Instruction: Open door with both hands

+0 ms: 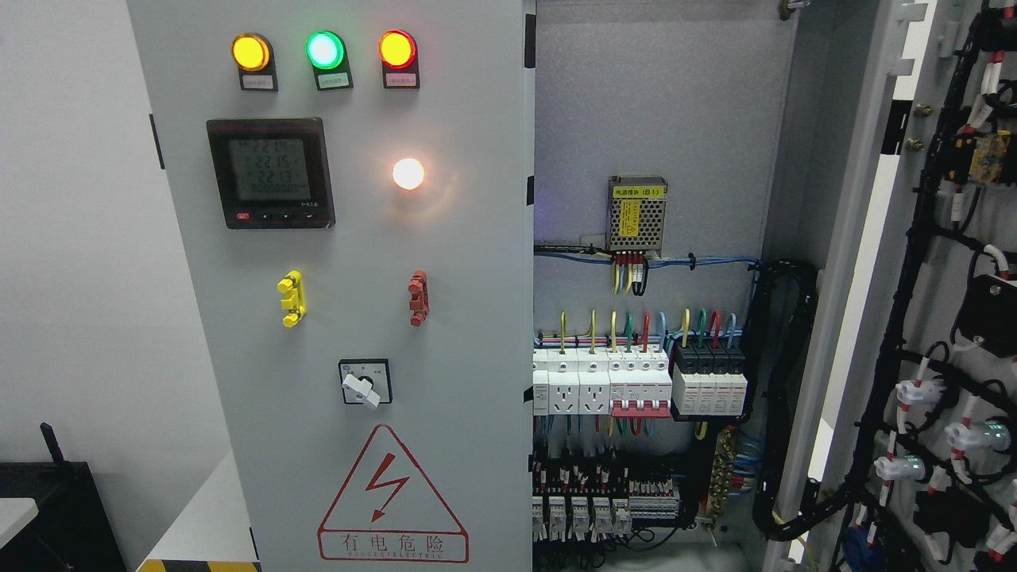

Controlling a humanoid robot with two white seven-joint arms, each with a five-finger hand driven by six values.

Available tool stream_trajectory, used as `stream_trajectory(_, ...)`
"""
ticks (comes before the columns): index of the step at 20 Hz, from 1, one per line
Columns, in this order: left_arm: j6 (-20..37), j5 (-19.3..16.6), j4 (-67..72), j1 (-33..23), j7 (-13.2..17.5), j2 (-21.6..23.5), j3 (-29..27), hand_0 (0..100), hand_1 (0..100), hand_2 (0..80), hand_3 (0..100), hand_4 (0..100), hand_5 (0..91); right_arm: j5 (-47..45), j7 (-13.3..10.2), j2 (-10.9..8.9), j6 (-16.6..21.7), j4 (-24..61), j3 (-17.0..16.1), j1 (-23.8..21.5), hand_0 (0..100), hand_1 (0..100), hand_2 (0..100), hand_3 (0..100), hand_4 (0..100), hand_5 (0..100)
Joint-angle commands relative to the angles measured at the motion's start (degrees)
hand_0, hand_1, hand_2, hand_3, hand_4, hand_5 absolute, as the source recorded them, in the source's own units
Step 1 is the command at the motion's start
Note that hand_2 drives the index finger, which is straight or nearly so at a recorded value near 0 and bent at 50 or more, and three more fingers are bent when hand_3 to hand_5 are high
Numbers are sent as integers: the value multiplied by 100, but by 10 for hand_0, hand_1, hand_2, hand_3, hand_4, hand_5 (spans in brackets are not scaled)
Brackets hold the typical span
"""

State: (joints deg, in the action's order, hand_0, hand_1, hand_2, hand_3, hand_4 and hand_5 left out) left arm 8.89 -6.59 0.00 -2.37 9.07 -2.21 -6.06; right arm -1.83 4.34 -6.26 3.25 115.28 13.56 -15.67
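Neither of my hands is in shot, so I can't tell their state. The right door (pixel 914 318) hangs wide open at right; the left door (pixel 349 318), tall and upright, sits shut.

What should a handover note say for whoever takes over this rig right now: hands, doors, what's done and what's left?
Hands: neither robot hand shows in the head view.
Doors: the right door is swung wide open, its wired back side facing the camera. The left door looks closed, its front with three lit indicator lamps, a meter and a rotary switch facing us.
Cabinet interior is exposed, with a breaker row and wiring.
Done: right door open.
Left: probably opening the left door, if both are meant; confirm where the arms are before moving.
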Motion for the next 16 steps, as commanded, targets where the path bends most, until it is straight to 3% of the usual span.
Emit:
stream_trajectory(1,-1,0,88,0,33,1,0,0,0,0,0,0,0,-19,-3,485,-508,-58,-38,889,382,0,0,0,0,0)
stream_trajectory(8,-1,0,88,0,33,1,0,0,0,0,0,0,0,-2,-12,872,-1071,-146,-20,1408,382,0,0,0,0,0)
stream_trajectory(16,-1,0,88,-9,33,-8,0,0,0,0,0,0,0,-10,-3,934,-1441,-576,41,1927,382,0,0,0,0,0)
